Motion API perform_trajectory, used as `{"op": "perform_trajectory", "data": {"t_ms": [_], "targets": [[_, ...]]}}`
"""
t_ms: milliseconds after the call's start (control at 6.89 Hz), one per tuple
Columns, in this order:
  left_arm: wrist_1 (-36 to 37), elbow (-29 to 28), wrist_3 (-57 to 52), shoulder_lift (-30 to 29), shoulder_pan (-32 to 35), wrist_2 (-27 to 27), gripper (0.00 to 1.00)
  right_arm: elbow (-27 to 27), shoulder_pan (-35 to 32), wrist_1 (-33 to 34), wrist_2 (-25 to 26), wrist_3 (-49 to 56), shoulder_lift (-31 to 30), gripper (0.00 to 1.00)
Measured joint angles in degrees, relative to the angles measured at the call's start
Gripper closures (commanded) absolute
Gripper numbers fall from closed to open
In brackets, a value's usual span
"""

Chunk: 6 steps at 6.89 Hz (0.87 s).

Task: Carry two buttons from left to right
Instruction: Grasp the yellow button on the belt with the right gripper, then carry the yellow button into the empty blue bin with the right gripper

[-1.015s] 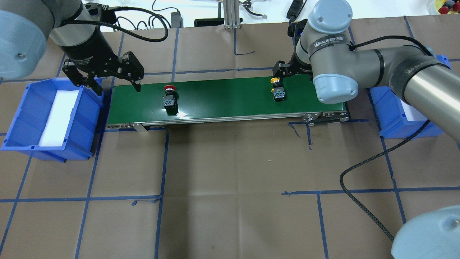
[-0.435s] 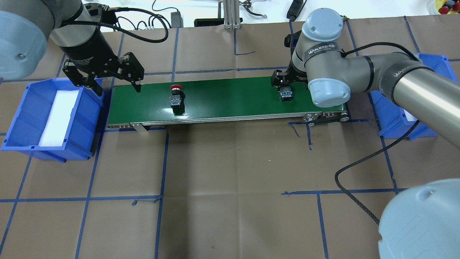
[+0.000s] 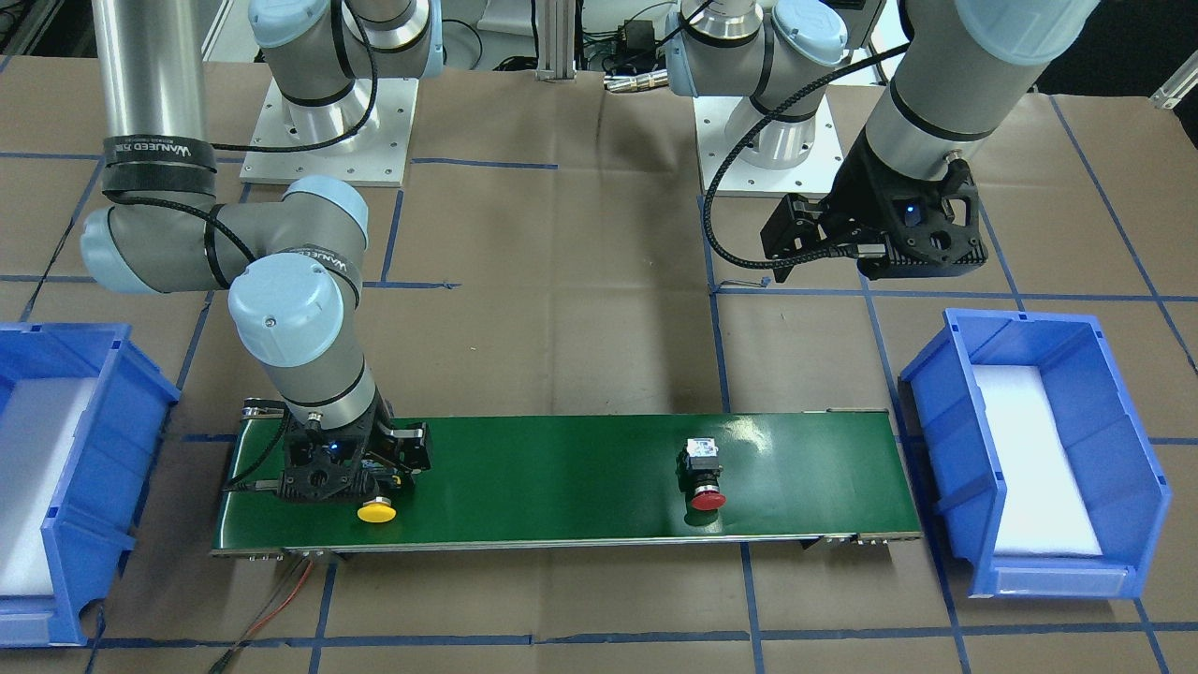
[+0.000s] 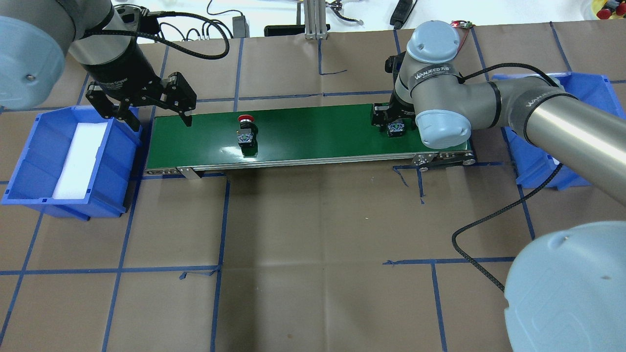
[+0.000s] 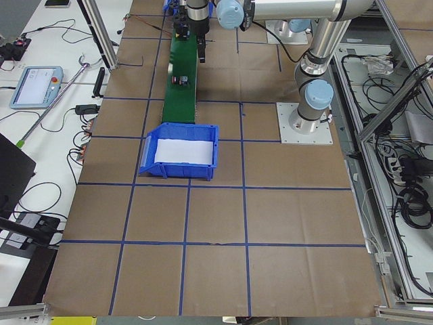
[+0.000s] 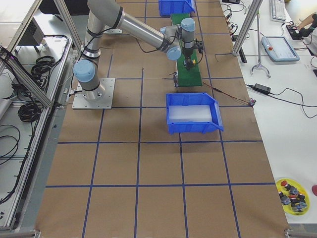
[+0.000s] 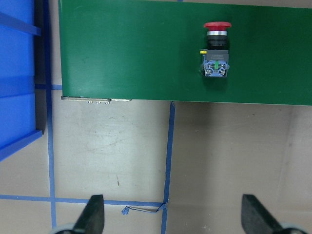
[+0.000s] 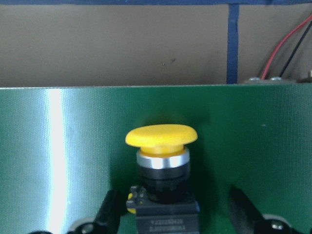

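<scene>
The yellow button [image 8: 162, 146] lies on the green conveyor belt [image 4: 318, 132] near its right end. My right gripper [image 8: 175, 214] is open and low over the belt, with one finger on each side of the button's black body and a gap at each. From overhead only the terminal block of the yellow button [image 4: 395, 129] shows under the right gripper [image 4: 391, 120]. The red button [image 4: 246, 131] lies left of the belt's middle, also in the left wrist view as the red button [image 7: 216, 48]. My left gripper [image 4: 160, 121] hangs open and empty above the brown paper near the belt's left end.
A blue bin [image 4: 29, 161] with a white foam liner stands off the belt's left end. Another blue bin [image 4: 533, 166] stands off the right end, partly hidden by my right arm. A black cable [image 4: 479, 230] loops over the brown paper in front.
Both buttons have travelled to the right along the belt. My right gripper has followed the yellow button and come down around it. The left gripper has stayed in place.
</scene>
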State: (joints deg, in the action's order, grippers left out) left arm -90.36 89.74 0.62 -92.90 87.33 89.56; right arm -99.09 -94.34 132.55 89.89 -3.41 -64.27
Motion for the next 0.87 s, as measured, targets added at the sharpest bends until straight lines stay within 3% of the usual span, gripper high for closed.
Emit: {"op": "perform_trajectory", "data": {"t_ms": [435, 870], "targets": [[0.0, 0.1, 0.0, 0.0, 0.0, -0.1, 0.0, 0.6, 0.4, -2.7, 0.4, 0.8, -2.4, 0.94], [0.0, 0.1, 0.0, 0.0, 0.0, -0.1, 0.0, 0.6, 7.1, -12.3, 0.3, 2.0, -14.1, 0.94]]}}
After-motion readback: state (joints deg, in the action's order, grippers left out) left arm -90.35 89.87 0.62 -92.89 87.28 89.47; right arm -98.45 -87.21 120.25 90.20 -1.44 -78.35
